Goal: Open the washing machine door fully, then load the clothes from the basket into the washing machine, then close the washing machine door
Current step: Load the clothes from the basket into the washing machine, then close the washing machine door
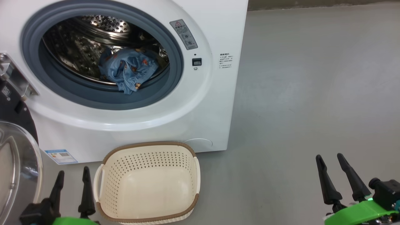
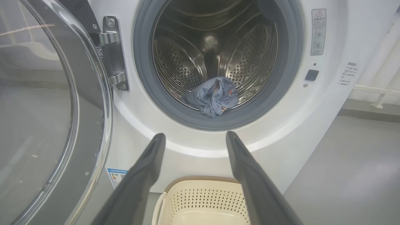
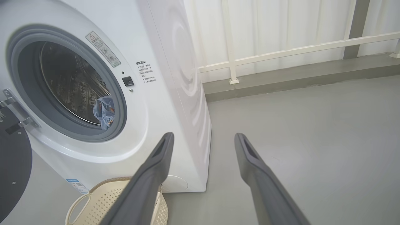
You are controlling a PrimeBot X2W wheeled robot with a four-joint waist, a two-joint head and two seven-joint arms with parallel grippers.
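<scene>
The white washing machine [image 1: 200,103] stands with its door [image 1: 15,162] swung wide to the left; the door's glass bowl [image 2: 34,118] fills the left of the left wrist view. Light blue printed clothes [image 1: 128,70] lie inside the steel drum, one edge drooping over the grey gasket [image 2: 215,97] [image 3: 104,112]. The cream basket [image 1: 147,184] sits on the floor below the opening with nothing in it. My left gripper [image 1: 72,173] is open beside the basket's left handle. My right gripper [image 1: 329,157] is open over bare floor at the lower right. Neither holds anything.
Grey floor [image 1: 312,93] spreads to the right of the machine. A white railing [image 3: 281,50] on a low kerb runs behind it. The door's metal hinge [image 2: 112,53] is bolted at the opening's left. A blue label [image 1: 61,156] is stuck low on the front.
</scene>
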